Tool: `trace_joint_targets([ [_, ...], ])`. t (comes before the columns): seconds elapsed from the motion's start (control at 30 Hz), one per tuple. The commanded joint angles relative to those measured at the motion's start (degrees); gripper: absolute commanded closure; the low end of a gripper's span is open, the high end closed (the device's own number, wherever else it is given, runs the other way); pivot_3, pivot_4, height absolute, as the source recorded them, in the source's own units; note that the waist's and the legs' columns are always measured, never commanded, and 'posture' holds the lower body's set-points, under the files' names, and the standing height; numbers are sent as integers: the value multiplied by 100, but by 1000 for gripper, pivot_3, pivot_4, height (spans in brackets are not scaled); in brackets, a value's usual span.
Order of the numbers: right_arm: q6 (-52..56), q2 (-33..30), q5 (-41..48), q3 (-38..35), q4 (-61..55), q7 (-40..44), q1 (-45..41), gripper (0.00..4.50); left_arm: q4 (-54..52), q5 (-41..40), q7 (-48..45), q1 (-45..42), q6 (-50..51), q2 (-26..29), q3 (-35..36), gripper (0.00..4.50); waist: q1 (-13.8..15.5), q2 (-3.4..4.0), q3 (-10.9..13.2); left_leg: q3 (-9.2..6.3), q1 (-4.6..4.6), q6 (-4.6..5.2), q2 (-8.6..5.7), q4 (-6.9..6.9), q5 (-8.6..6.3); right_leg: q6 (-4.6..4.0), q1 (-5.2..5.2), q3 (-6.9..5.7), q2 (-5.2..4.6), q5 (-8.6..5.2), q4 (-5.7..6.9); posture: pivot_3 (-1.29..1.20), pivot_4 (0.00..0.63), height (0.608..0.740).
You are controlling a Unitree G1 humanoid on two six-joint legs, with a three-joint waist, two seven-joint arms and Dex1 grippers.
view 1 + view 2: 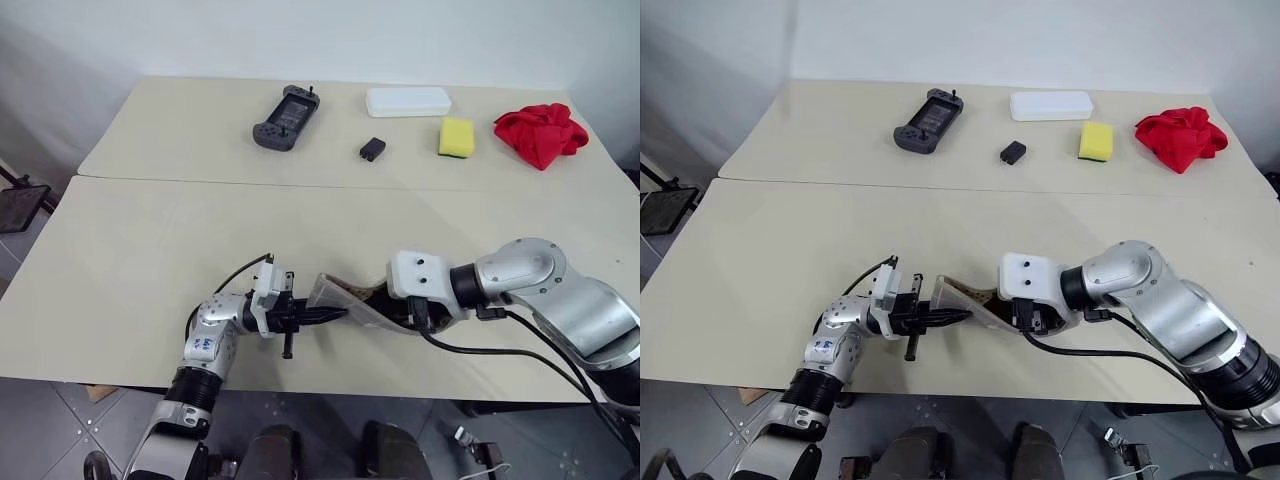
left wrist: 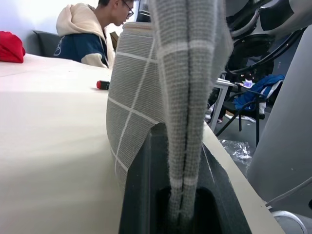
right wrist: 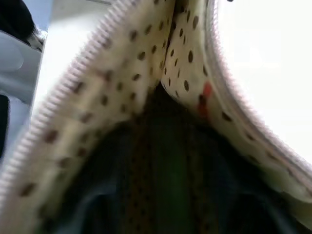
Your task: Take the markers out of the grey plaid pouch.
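1. The grey plaid pouch (image 1: 345,303) sits at the near edge of the front table (image 1: 120,270), held up off the surface between the two arms, mouth gaping toward the robot's right
2. The left gripper (image 1: 322,317) points sideways to the right, its two black fingers pressed together on the pouch's end seam; in the left wrist view the folded grey fabric (image 2: 187,97) with its white grid lines rises straight out from between the fingers (image 2: 141,195)
3. The right gripper (image 1: 1028,316) is angled down and to the left, its tip pushed into the open mouth of the pouch; how its fingers stand I cannot tell, as they are buried in the fabric
4. The right wrist view looks down into the pouch: cream lining (image 3: 122,83) with brown dots, zip teeth (image 3: 73,78) along both edges, a dark hollow below, and a small red-orange fleck (image 3: 205,100) deep in the fold. No marker can be made out for sure
5. On the far table (image 1: 180,130), well apart from the pouch, lie a dark game controller (image 1: 285,118), a small black block (image 1: 372,149), a white flat box (image 1: 407,101), a yellow sponge (image 1: 456,137) and a crumpled red cloth (image 1: 541,132)
6. In the left wrist view a person in a hooded top (image 2: 90,34) sits behind the table, with a small red-capped thing (image 2: 103,85) lying on the tabletop near the pouch
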Motion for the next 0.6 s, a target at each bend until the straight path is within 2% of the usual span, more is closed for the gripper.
trace_joint_targets([
  [0.03, -294, 225, -312, 21, 51, -92, -194, 1264, -23, -31, -15, 39, 28, -66, -15, 4500, -6, 0, 0, 0, 0, -1, 1, 0, 0, 0, 0, 0, 1, 0, 1, 0, 150, 740],
  [0.33, -651, 376, -1326, 874, 517, 284, -403, 1264, 25, -25, 25, -2, 65, -144, 6, 4500, -5, 1, -1, 2, 2, -1, 0, 0, 1, 0, 0, 1, 2, 0, 1, 0, 150, 740],
  [0.43, -478, 601, -1465, 864, 648, 182, -423, 759, 11, -20, 21, -7, 75, -144, 14, 4500, -9, 1, -1, 3, 2, -1, 0, 0, 1, 0, 0, 1, 2, 0, 3, 0, 150, 740],
  [0.5, -473, 714, -1683, 871, 750, 65, -437, 112, 13, -21, 12, -7, 77, -118, 34, 4500, -6, 1, -1, 3, 3, -2, 0, 0, 1, 0, 0, 1, 3, 0, 4, 0, 150, 740],
  [0.6, -322, 847, -1927, 998, 871, 41, -501, 52, 32, -25, 4, -7, 88, -83, 78, 4500, -11, 2, -1, 3, 3, -2, 0, 0, 1, 0, 0, 2, 2, 0, 5, 0, 150, 740],
])
